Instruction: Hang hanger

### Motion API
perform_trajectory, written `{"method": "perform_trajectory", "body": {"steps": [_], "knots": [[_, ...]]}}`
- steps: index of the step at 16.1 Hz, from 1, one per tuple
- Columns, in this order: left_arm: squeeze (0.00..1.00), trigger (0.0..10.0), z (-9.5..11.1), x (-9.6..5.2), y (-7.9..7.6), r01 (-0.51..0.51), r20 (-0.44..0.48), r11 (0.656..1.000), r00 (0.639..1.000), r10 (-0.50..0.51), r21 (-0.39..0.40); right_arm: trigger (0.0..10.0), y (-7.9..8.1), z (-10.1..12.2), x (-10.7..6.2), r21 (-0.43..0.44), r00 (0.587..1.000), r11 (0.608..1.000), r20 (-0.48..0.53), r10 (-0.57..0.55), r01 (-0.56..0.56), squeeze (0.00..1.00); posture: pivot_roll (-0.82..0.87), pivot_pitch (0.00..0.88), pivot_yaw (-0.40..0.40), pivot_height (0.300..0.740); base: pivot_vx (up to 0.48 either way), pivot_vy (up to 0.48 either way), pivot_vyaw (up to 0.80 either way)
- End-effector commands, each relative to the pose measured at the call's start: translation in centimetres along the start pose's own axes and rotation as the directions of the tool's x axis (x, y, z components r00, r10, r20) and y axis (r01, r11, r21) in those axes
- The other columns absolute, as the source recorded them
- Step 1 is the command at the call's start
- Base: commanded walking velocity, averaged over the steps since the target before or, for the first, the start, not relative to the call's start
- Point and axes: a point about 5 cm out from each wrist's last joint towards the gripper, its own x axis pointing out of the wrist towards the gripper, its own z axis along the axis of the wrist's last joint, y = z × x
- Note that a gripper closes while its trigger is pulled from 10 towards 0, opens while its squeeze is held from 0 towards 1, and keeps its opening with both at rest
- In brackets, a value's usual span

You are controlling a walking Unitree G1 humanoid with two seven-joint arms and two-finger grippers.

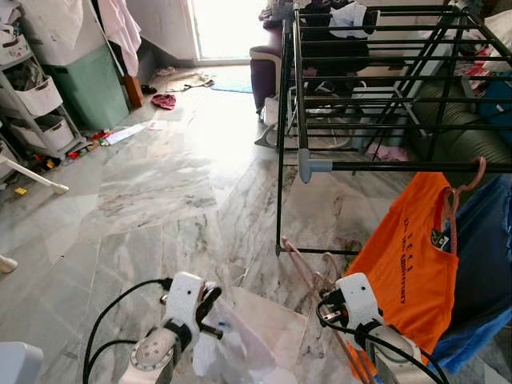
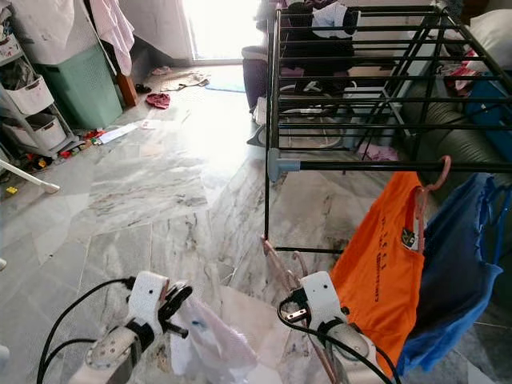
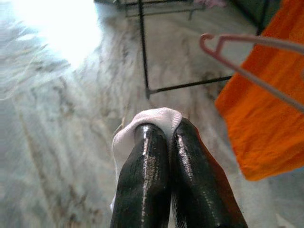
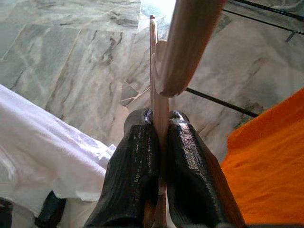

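My right gripper (image 4: pixel 159 126) is clamped on the pink hanger (image 4: pixel 159 102), fingers pinching its thin bar from both sides. Seen from my head, that hanger (image 1: pixel 308 268) rises from my right wrist toward eleven o'clock, above the marble floor (image 1: pixel 152 200) and below the black drying rack (image 1: pixel 384 80). My left gripper (image 3: pixel 161 130) is closed too, squeezing a fold of white cloth (image 3: pixel 154 116) between its fingertips; the garment (image 1: pixel 240 344) droops between my two arms. At about three o'clock an orange shirt (image 1: pixel 400 264) hangs from the rack's front rail on its own hanger (pink as well), with a blue garment (image 1: pixel 484 264) just beside it, farther right.
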Motion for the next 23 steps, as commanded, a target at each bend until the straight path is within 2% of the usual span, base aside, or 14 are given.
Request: {"method": "perform_trajectory", "body": {"steps": [1, 4, 5, 7, 11, 14, 17, 19, 23], "knots": [[0.0, 10.0, 0.5, 0.1, 0.5, -0.012, 0.03, 1.0, 0.999, 0.011, 0.009, 10.0, 0.2, 0.3, 0.1, -0.025, 0.999, 0.999, 0.022, 0.029, -0.029, 0.0, -0.12, 0.0, 0.045, 0.74, 0.0, 0.0, 0.0], [0.0, 10.0, 0.7, 0.3, 0.7, 0.0, 0.046, 1.0, 0.999, 0.0, 0.006, 10.0, 0.4, 0.5, 0.2, -0.067, 0.997, 0.996, 0.046, 0.057, -0.054, 0.0, -0.12, 0.0, 0.037, 0.74, 0.0, 0.0, 0.0], [0.0, 10.0, 0.9, 0.4, 0.7, 0.022, 0.051, 1.0, 0.998, -0.021, 0.0, 10.0, 0.7, 0.8, 0.2, -0.086, 0.993, 0.992, 0.068, 0.098, -0.092, 0.0, -0.12, 0.0, 0.035, 0.74, 0.0, 0.0, 0.0], [0.0, 10.0, 1.3, 0.4, 0.4, 0.051, 0.064, 0.999, 0.997, -0.051, 0.002, 10.0, 1.3, 1.2, 0.4, -0.079, 0.987, 0.986, 0.061, 0.152, -0.147, 0.0, -0.12, 0.0, 0.033, 0.74, 0.0, 0.0, 0.0], [0.0, 10.0, 1.3, 0.4, 0.2, 0.082, 0.076, 0.997, 0.994, -0.081, -0.009, 10.0, 1.6, 1.2, 0.3, -0.084, 0.98, 0.982, 0.086, 0.177, -0.17, 0.0, -0.12, 0.0, 0.035, 0.74, 0.0, 0.0, 0.0], [0.0, 10.0, 1.2, 0.5, -0.1, 0.124, 0.062, 0.992, 0.99, -0.126, 0.022, 10.0, 1.6, 1.1, 0.3, -0.075, 0.978, 0.979, 0.074, 0.194, -0.188, 0.0, -0.12, 0.0, 0.035, 0.74, 0.0, 0.0, 0.0], [0.0, 10.0, 1.1, 0.3, 0.2, 0.082, 0.057, 0.996, 0.995, -0.083, 0.018, 10.0, 1.3, 1.2, 0.3, -0.064, 0.981, 0.983, 0.084, 0.177, -0.172, 0.0, -0.12, 0.0, 0.035, 0.74, 0.0, 0.0, 0.0], [0.0, 10.0, 1.1, 0.4, 0.7, 0.03, 0.053, 0.999, 0.998, -0.031, 0.027, 10.0, 1.0, 1.9, 0.5, -0.05, 0.984, 0.992, 0.134, 0.121, -0.115, 0.0, -0.11, 0.0, 0.037, 0.74, 0.0, 0.0, 0.0], [0.0, 10.0, 1.8, 0.6, 0.6, 0.009, 0.071, 1.0, 0.997, -0.01, 0.015, 10.0, 1.1, 3.2, 1.1, -0.002, 0.981, 0.998, 0.182, 0.063, -0.064, 0.0, -0.11, 0.0, 0.039, 0.74, 0.0, 0.0, 0.0]]}}
